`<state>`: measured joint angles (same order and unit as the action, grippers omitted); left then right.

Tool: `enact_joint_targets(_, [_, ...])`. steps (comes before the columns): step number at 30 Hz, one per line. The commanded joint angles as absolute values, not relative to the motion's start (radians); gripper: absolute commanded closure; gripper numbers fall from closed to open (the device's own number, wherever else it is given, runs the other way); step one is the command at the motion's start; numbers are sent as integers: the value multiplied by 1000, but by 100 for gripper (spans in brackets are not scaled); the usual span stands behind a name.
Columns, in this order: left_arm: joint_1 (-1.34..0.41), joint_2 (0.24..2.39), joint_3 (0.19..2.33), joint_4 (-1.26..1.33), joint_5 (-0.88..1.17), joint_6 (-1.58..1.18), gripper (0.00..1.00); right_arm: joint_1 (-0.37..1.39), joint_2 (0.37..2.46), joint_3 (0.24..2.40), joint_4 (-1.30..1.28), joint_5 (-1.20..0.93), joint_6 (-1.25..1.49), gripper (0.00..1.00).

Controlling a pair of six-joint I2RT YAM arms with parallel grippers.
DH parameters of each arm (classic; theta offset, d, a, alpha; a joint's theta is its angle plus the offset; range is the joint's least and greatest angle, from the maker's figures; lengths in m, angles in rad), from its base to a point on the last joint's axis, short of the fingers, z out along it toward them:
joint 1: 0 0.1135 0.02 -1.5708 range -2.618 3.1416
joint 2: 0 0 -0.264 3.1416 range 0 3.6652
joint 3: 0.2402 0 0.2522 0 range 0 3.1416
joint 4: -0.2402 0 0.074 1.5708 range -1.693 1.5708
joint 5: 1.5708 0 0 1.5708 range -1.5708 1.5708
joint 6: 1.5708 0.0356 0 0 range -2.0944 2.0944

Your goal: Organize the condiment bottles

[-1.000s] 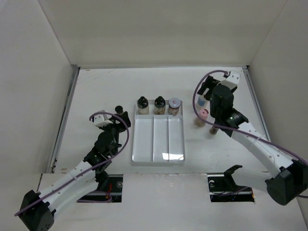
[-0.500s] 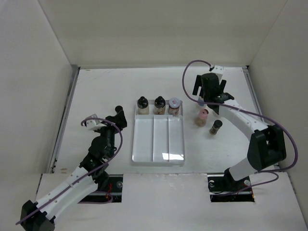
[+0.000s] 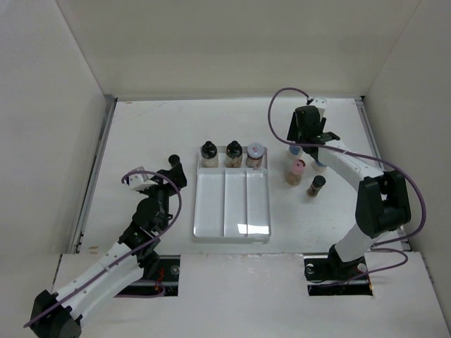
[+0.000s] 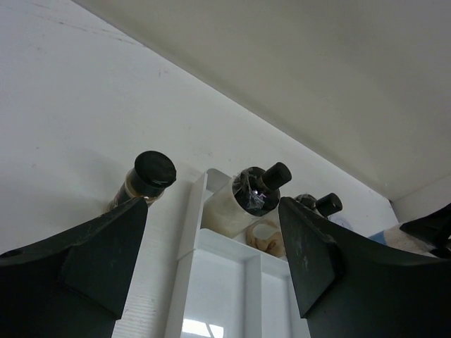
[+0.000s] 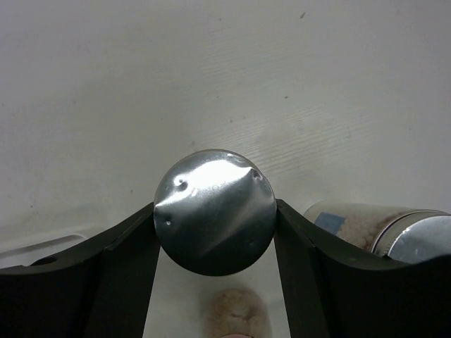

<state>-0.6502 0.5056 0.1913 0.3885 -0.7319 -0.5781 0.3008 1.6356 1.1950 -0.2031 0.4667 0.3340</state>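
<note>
Compared with a second ago, the right arm has folded inward and the right end effector (image 3: 307, 136) has dropped over a grey-lidded bottle (image 5: 215, 211) at the far right of the surface (image 3: 141, 134). Its fingers (image 5: 127, 260) press both sides of the lid, clenched on it. A blue-labelled bottle (image 5: 352, 222) is just beside. The pink-lidded bottle (image 3: 297, 170) and three bottles (image 3: 232, 153) at the far end of the tray (image 3: 232, 229) have not moved. The left end effector (image 4: 211, 211) is released, holding nothing, and faces a black-capped bottle (image 4: 146, 177) just left of the tray.
</note>
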Motion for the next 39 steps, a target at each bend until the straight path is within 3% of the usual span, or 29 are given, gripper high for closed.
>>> enact_joint_targets(1, [-637,509,184,440,-727,-586,26,300,1571,1204,-112,489,341,53])
enact_joint_targets(6, [-634,526,175,465,-723,-588,25,389,1324,1126,-32,617,308,53])
enact_joint_targets(15, [-616,512,160,468,-718,-618,25,723,1059,1063,-86,712,186,56])
enact_joint_targets(20, [-610,537,161,477,-706,-626,25,910,1106,1035,-69,697,238,55])
enact_joint_targets(27, [-593,525,155,477,-693,-632,25,1038,1288,1068,31,630,282,56])
enact_joint_targets(39, [-585,509,152,469,-680,-632,25,1006,1469,1060,113,643,310,54])
